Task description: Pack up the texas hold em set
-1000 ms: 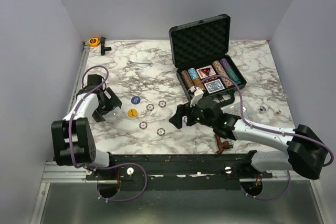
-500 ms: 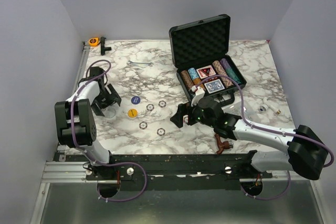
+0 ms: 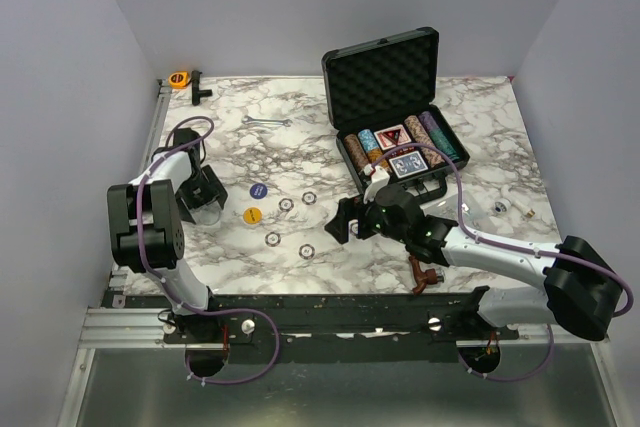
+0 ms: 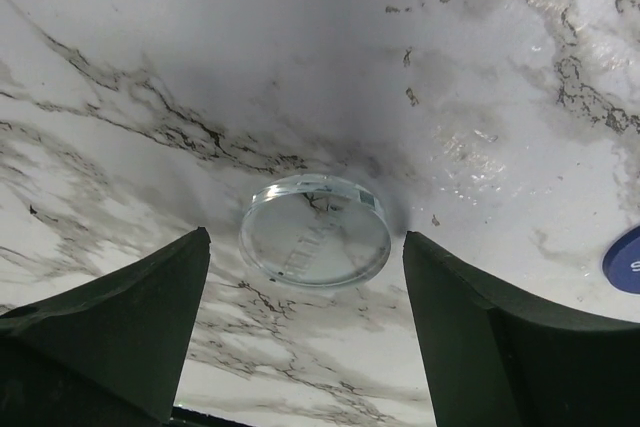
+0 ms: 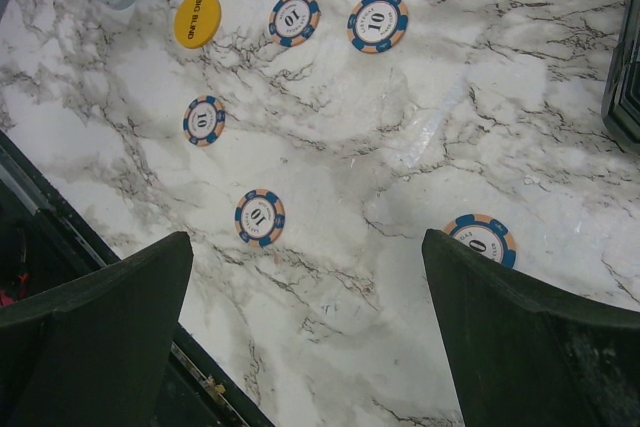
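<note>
Standing open at the far right of the marble desk [image 3: 300, 147]: one black briefcase [image 3: 385, 82], lid upright with its bumpy foam facing forward, base holding rows of striped chips [image 3: 358, 152] on either side of a red deck [image 3: 394, 137] and a blue deck [image 3: 408, 164]. Loose on the desk, left of the case: five striped chips marked 10 [image 5: 259, 217], lying flat and apart from each other, the nearest to the case [image 5: 480, 237] just beside the right finger in the right wrist view. Further left: one yellow disc [image 3: 253, 214] and one blue disc [image 3: 258, 189], near each other but not touching. One clear disc [image 4: 315, 230] lies flat on the marble at the left side. Left claw [image 4: 305, 239]: spread wide, one finger either side of the clear disc, neither touching it. Right claw [image 5: 305, 247]: spread wide and holding nothing, over a striped chip in front of the case. Sundry: orange tape measure [image 3: 179, 78] and small black fitting [image 3: 200, 90] at the far left corner; wrench [image 3: 265, 122] toward the back of the desk, left of the case; brown pipe fitting [image 3: 425, 272] at the near edge.
</note>
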